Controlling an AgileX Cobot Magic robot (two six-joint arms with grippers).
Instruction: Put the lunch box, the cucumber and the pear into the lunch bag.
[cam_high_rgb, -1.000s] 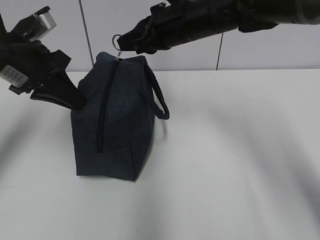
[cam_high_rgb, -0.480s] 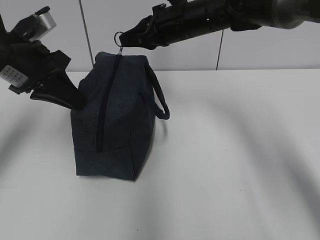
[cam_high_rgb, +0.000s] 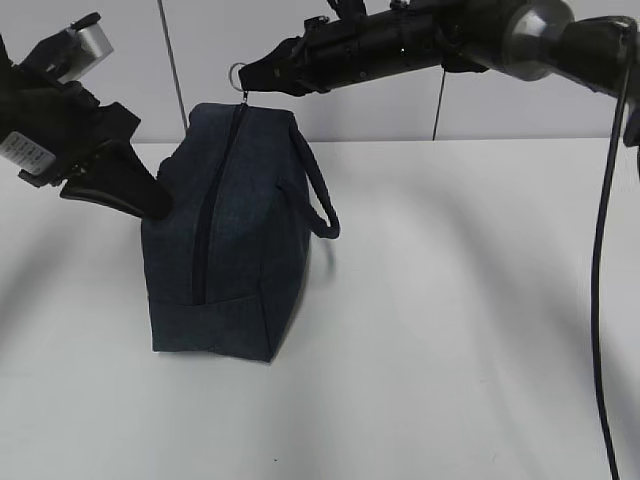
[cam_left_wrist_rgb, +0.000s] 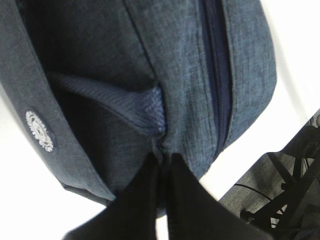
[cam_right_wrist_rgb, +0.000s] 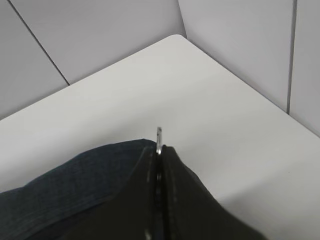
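Right end effector (cam_high_rgb: 250, 82) pinches ring pull (cam_high_rgb: 236, 73); zipper (cam_high_rgb: 210, 215) runs below/away. Left end effector (cam_left_wrist_rgb: 162, 165) clamps lunch bag (cam_high_rgb: 250, 250) fabric.

Lunch bag (cam_high_rgb: 235, 235): dark navy fabric, boxy with a rounded top, standing upright on one end on the white table, left of centre. Zipper (cam_high_rgb: 205, 225) runs down the facing side as a dark closed line, from the top edge to near the base. Metal ring pull (cam_high_rgb: 238, 75) sits above the top edge. Loop handle (cam_high_rgb: 322, 200) hangs out from the right side. Small round white logo (cam_left_wrist_rgb: 39, 131) on a side panel, seen in the left wrist view.
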